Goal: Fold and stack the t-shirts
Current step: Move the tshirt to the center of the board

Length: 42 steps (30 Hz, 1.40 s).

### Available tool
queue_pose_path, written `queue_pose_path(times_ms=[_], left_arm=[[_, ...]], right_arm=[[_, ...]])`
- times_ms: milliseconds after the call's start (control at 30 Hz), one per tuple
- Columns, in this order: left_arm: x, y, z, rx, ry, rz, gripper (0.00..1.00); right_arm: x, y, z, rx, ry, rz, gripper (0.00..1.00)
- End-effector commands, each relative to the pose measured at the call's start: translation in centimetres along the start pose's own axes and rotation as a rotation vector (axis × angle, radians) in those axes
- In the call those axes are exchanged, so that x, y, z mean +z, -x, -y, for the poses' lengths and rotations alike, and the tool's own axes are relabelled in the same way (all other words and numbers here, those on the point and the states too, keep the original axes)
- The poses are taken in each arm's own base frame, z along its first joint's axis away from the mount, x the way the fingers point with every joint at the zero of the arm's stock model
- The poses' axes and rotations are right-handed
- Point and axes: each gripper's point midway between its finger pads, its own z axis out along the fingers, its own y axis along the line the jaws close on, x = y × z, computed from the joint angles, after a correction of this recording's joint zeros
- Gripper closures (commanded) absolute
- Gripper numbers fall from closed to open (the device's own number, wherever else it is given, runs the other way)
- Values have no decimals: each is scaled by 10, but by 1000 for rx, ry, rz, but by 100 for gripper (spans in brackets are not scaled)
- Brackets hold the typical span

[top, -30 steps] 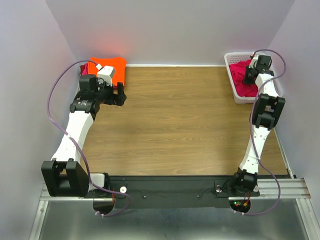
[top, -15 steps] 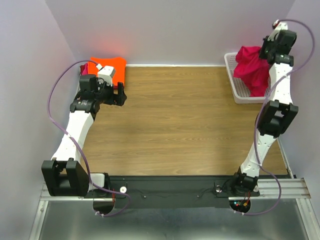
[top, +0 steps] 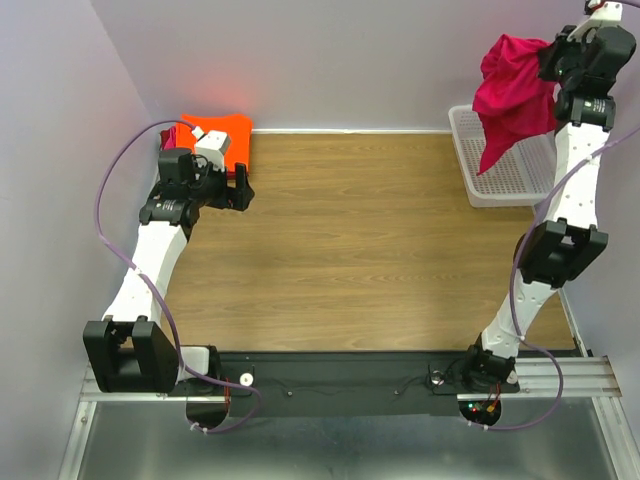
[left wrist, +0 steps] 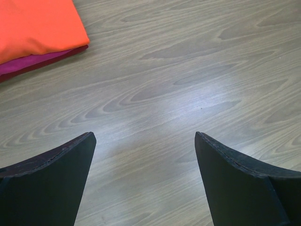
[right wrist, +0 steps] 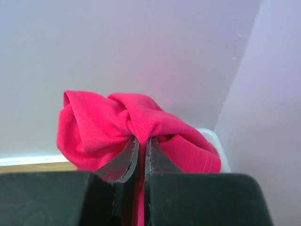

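Right arm (top: 575,170) stands high at 1 o'clock, right fingers (right wrist: 126,160) pinching the magenta-pink t-shirt (top: 512,95) over the basket (top: 520,180); left fingers (left wrist: 51,183) splayed at 10 o'clock above bare worktop (top: 380,250).

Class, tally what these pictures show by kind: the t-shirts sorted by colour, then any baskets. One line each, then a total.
Magenta-pink t-shirts: 2
Orange t-shirt: 1
Darker red t-shirt: 1
White mesh basket: 1
Total: 5
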Motion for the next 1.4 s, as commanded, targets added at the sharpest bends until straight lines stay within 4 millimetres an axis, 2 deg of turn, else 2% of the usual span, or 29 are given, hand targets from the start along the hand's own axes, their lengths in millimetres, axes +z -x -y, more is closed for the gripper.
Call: queue_pose_path(times_ms=[0, 67, 167, 233, 267, 300, 400, 433, 467, 500, 533, 567, 600, 633, 667, 700, 733, 767, 833, 933, 1000, 1067, 1133, 1167, 1200, 1233, 1267, 1300, 1367], left_arm=[[-10, 26, 4, 14, -41, 86, 1], [-13, 31, 9, 15, -67, 103, 1], [-24, 40, 1, -8, -86, 131, 1], [-32, 46, -2, -24, -105, 151, 1], [-34, 47, -4, -36, -110, 155, 1], [-37, 49, -4, -36, -122, 162, 1], [-48, 55, 0, -31, -177, 179, 1], [-50, 55, 5, -20, -204, 177, 1], [-54, 55, 8, -7, -215, 183, 1], [-57, 56, 11, 4, -223, 188, 1], [-60, 56, 14, 15, -236, 190, 1], [-64, 57, 17, 34, -240, 202, 1], [-66, 57, 18, 41, -241, 205, 1], [-68, 57, 20, 49, -247, 211, 1], [-70, 57, 22, 62, -251, 216, 1], [-71, 56, 23, 65, -255, 217, 1], [-72, 55, 26, 72, -265, 216, 1], [-72, 54, 26, 91, -271, 216, 1], [-71, 48, 29, 107, -291, 200, 1], [-65, 34, 38, 164, -327, 158, 1], [-57, 19, 44, 238, -330, 108, 2], [-45, -3, 73, 324, -402, 49, 2], [-36, -22, 88, 409, -427, 2, 3], [-29, -42, 109, 448, -484, -40, 4], [-23, -52, 119, 472, -503, -66, 6], [-15, -60, 121, 508, -482, -86, 8], [-8, -79, 140, 540, -531, -132, 9], [-1, -85, 135, 545, -511, -153, 10], [9, -104, 159, 605, -540, -191, 14]], right_arm=[[-66, 128, -48, -19, 181, 292, 99], [-82, 141, -62, -16, 241, 313, 99], [-115, 165, -90, -16, 362, 351, 100], [-138, 172, -109, -12, 451, 352, 99], [-138, 161, -114, 3, 482, 322, 99], [-150, 167, -122, -9, 517, 332, 99], [-169, 141, -146, 22, 642, 248, 99], [-162, 110, -156, 61, 683, 172, 100], [-168, 101, -165, 67, 710, 149, 100], [-179, 92, -177, 65, 748, 130, 99], [-188, 79, -199, 75, 812, 100, 99], [-188, 36, -214, 111, 874, 3, 97], [-204, 23, -231, 108, 937, -33, 72], [-219, 5, -265, 106, 1024, -79, 53], [-224, -32, -279, 92, 1059, -147, 33], [-234, -50, -291, 92, 1092, -199, 2], [-240, -63, -300, 96, 1112, -230, 0], [-239, -83, -299, 125, 1098, -290, 0], [-234, -103, -296, 135, 1066, -361, 0], [-227, -145, -278, 66, 951, -467, 0], [-233, -182, -265, 17, 900, -565, 0], [-234, -214, -248, -55, 825, -642, 0], [-249, -256, -232, -90, 778, -764, 3], [-251, -270, -220, -141, 729, -802, 4], [-255, -283, -212, -162, 708, -835, 5], [-258, -293, -207, -181, 691, -861, 10], [-263, -310, -196, -212, 649, -906, 13], [-265, -317, -192, -221, 635, -928, 17], [-269, -337, -180, -243, 576, -994, 29]])
